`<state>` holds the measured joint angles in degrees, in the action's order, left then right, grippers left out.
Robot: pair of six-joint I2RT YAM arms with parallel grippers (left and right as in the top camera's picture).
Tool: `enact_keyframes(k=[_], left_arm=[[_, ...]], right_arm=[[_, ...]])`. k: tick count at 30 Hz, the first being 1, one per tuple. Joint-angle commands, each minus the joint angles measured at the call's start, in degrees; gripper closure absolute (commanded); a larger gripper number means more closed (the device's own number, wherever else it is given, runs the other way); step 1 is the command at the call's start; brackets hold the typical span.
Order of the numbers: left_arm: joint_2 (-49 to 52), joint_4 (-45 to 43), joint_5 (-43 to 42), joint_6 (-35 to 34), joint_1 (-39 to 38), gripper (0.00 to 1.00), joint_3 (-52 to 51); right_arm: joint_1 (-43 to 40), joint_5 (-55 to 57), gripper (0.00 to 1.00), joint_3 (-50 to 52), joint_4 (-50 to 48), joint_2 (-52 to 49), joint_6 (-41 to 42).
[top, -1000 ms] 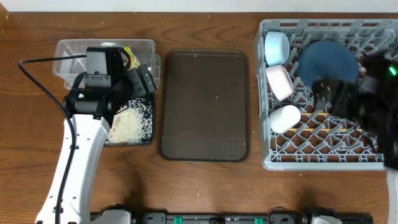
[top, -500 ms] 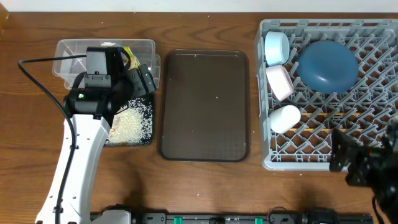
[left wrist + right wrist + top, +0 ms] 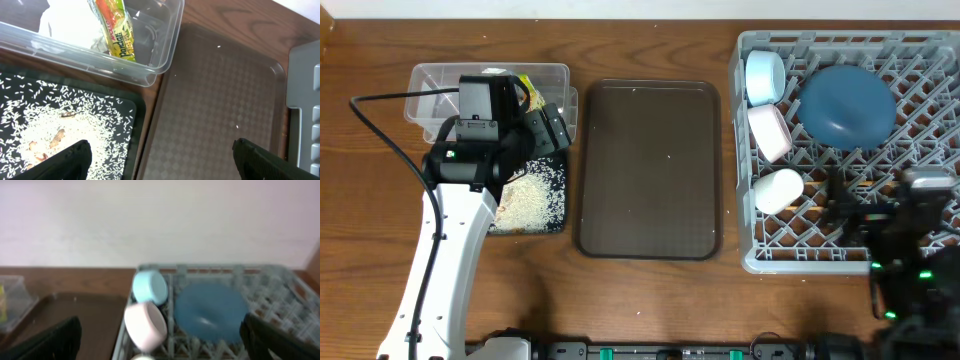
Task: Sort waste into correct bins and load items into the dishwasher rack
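Plate (image 3: 847, 103) in rack (image 3: 790, 261) (rice (image 3: 530, 200) on black tray (image 3: 557, 227)).

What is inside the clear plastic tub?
A crumpled white tissue and a yellow-orange-green snack wrapper lie in the clear tub. The left arm covers part of it from above.

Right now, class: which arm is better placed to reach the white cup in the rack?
The right: its gripper hovers over the rack near the white cup; the left gripper hangs by the black tray.
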<state>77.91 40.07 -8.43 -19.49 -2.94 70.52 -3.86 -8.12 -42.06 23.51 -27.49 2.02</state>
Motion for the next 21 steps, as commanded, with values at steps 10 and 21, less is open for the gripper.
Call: enact_keyframes(k=[10, 21], left_arm=[[0.20, 0.04, 0.35, 0.31, 0.20, 0.08, -0.04], [0.20, 0.04, 0.35, 0.31, 0.20, 0.07, -0.04]], right_arm=[[6.95, 1.70, 0.01, 33.77, -21.33, 14.91, -0.98], [6.95, 1.84, 0.01, 41.77, -19.85, 24.28, -1.07]])
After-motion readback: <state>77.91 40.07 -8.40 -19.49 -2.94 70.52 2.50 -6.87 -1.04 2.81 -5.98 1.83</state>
